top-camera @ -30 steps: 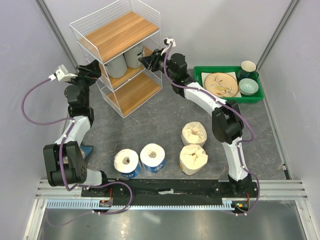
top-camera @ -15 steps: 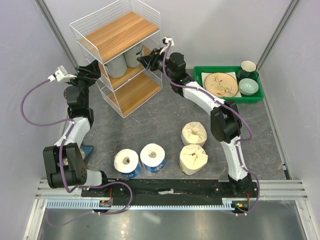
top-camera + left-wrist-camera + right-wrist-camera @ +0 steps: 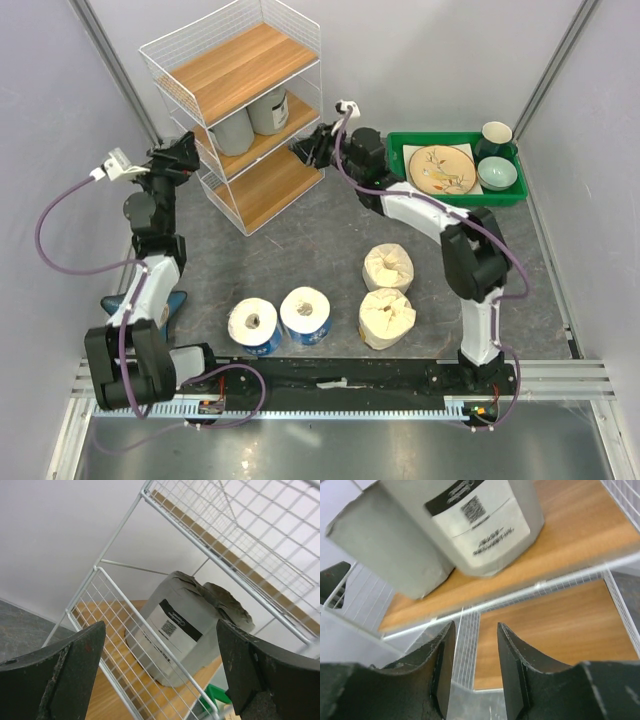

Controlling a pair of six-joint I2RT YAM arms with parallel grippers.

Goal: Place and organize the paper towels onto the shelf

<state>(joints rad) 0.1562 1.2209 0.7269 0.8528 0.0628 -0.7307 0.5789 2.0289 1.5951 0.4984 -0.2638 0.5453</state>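
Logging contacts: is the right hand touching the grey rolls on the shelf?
Apart. In the right wrist view the shelf edge separates the right hand from the grey rolls.

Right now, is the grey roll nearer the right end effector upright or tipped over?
Upright: the grey roll stands on end on the shelf's middle tier, beside the other grey roll.

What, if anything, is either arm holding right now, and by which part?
Nothing is held. The right gripper, fingers apart, is empty before the shelf; the left gripper is open and empty too.
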